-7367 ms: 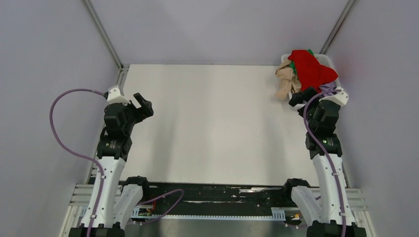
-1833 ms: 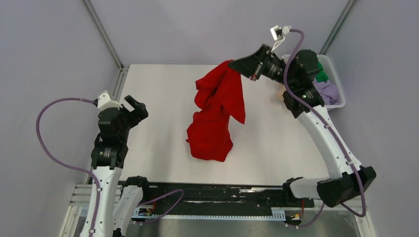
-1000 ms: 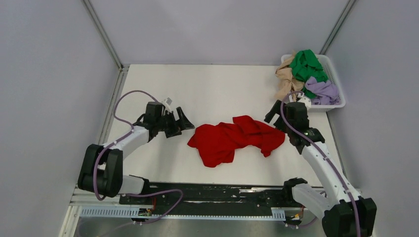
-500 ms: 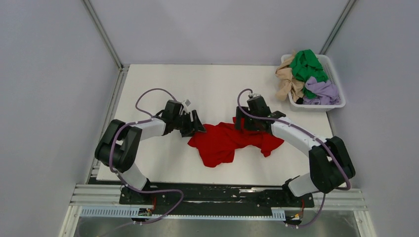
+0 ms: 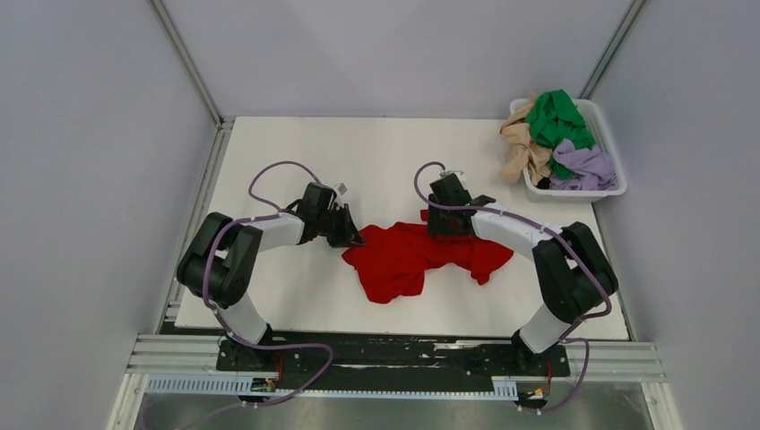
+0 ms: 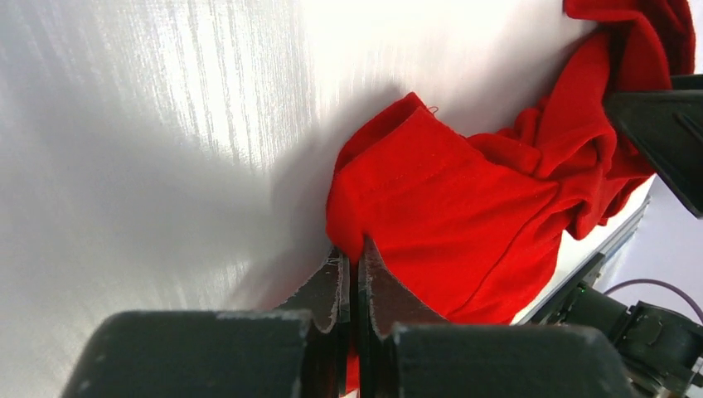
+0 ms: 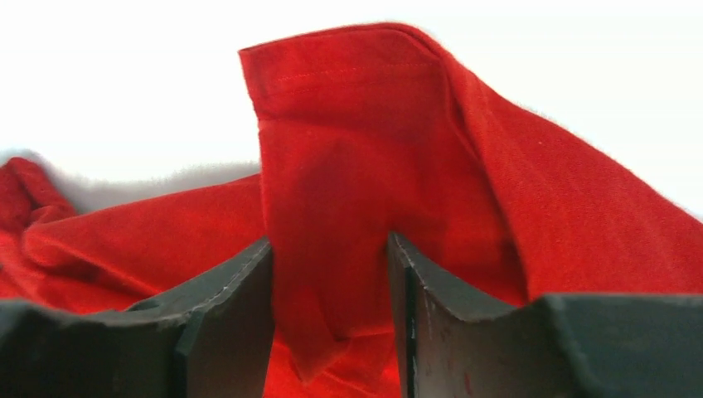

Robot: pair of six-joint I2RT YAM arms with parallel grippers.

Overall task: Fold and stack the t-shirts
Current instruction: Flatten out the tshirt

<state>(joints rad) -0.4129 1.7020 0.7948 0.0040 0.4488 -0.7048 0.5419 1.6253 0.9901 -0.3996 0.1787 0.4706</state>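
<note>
One red t-shirt [image 5: 412,260] is lying crumpled mid-worktop [image 5: 376,161], toward the near edge. Three more, a green t-shirt [image 5: 556,116], a beige t-shirt [image 5: 520,148] and a lavender t-shirt [image 5: 587,166], are sitting heaped in the single white basket [image 5: 574,191] at the far right corner. The left pincer [image 6: 352,257] is clamping the red shirt's left edge. The right pincer [image 7: 330,240] is straddling a raised fold, fingers apart.

Nothing legible anywhere. No text, label, brand, number or sign to be read on the red t-shirt [image 5: 408,257], on the white basket [image 5: 582,193] at the far right, or on the counter [image 5: 358,152].
</note>
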